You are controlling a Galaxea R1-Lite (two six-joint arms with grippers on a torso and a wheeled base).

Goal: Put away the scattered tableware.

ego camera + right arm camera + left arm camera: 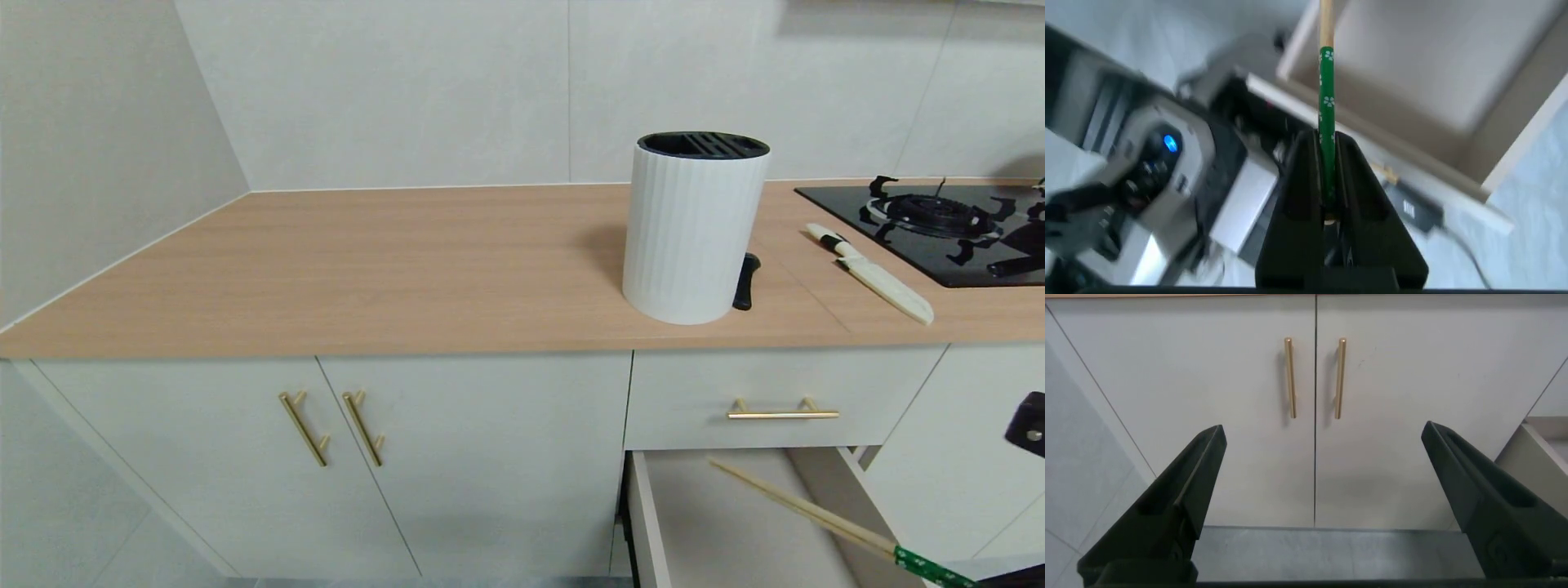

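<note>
Head view: chopsticks [804, 508] over open drawer [642, 510]

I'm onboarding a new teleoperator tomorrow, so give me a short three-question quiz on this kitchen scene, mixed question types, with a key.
1. True or false: the left gripper is open.
2. The right gripper holds: A) a spoon B) chopsticks C) a fork.
3. Fill in: the white knife lies on the counter between the ribbed holder and the ____.
Key: 1 true; 2 B; 3 stove.
</note>
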